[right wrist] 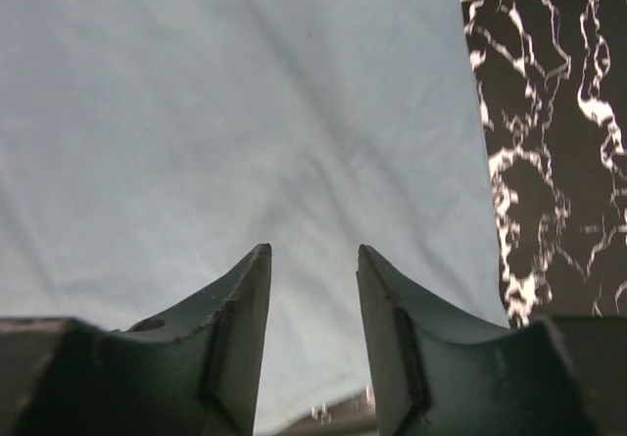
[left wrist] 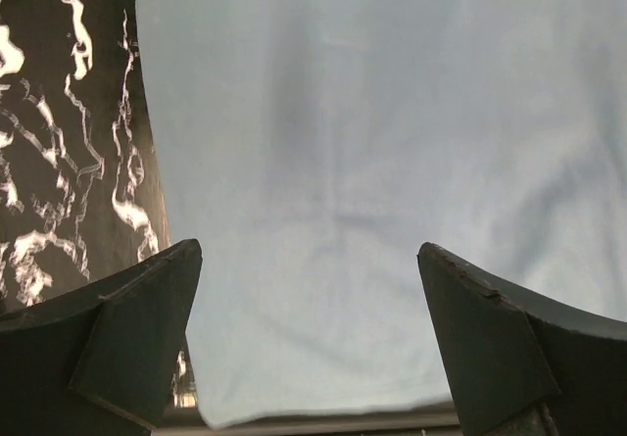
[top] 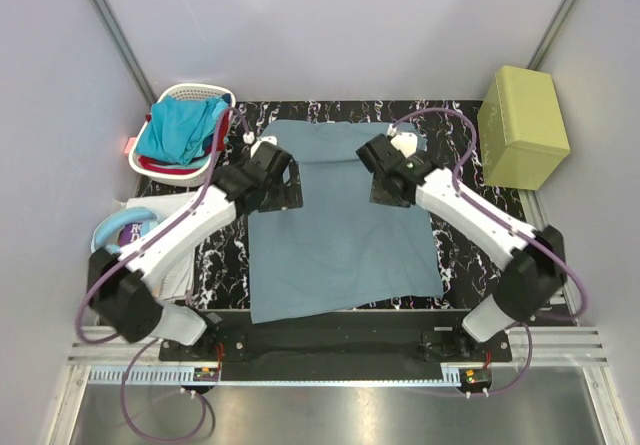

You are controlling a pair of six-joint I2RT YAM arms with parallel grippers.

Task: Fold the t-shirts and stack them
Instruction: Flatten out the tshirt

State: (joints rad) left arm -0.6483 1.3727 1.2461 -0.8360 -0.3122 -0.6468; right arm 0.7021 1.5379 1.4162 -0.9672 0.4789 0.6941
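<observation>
Where grey walls (top: 330, 25) enclose marbled table (top: 330, 110), grey-blue t-shirt (top: 340, 245) flat; left jaws wide, right jaws narrower.

Grey-blue t-shirt (top: 340, 235), at the table's centre: soft matt cloth, fine weave, faintly creased. Table (top: 462, 270): black surface veined in white, a smooth marble-look finish. Basket (top: 205, 92) at the far left corner: white plastic. The turquoise t-shirt (top: 180, 130) inside it is matt cloth, rumpled. Left gripper (left wrist: 310, 248) and right gripper (right wrist: 313, 250): dark fingers (left wrist: 118, 338), matt, hard plastic by appearance. Near edge — brushed metal sheet (top: 330, 410), dully reflective.
</observation>
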